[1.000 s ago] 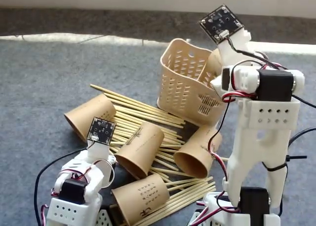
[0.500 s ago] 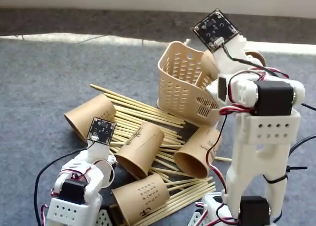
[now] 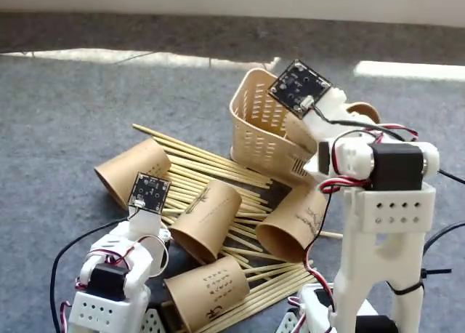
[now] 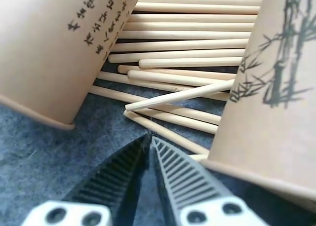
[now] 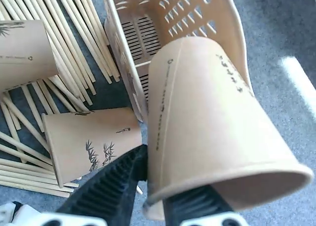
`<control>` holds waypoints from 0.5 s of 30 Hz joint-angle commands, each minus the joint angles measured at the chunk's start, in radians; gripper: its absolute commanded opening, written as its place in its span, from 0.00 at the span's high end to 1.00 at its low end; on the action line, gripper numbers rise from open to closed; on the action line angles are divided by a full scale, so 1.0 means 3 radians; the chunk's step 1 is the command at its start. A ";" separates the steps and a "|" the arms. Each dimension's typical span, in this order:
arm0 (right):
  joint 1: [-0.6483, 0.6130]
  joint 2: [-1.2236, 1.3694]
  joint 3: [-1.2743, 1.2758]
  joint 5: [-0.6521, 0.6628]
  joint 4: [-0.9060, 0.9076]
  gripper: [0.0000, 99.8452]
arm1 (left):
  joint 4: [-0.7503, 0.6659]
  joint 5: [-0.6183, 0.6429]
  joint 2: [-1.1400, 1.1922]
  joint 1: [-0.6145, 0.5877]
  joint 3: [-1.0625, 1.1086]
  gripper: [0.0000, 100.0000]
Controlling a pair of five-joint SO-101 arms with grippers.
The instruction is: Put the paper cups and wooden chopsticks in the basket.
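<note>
Four paper cups (image 3: 205, 218) lay on their sides among the wooden chopsticks (image 3: 211, 173) on the grey surface (image 3: 73, 115), with the left claw (image 4: 150, 139) clenched shut between two of them. Beyond, the right claw (image 5: 148, 181) grasped a fifth cup (image 5: 207, 122), tilted against the basket (image 3: 258, 122) rim.

Wooden chopsticks (image 3: 211, 174) and four paper cups (image 3: 207, 218) lying on their sides crowd the tabletop (image 3: 65, 115) in front of the tilted basket (image 3: 261, 126), with only narrow gaps between cups. A fifth cup (image 5: 212, 122), gripped by the right end effector (image 5: 148, 171), partly blocks the basket's mouth. Bare tabletop lies open left of the pile.
</note>
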 commanded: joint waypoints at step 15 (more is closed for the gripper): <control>-0.0023 -0.0130 0.0003 -0.0777 -0.0504 0.83 | -0.0046 -0.0026 -0.0023 0.0054 0.0064 0.98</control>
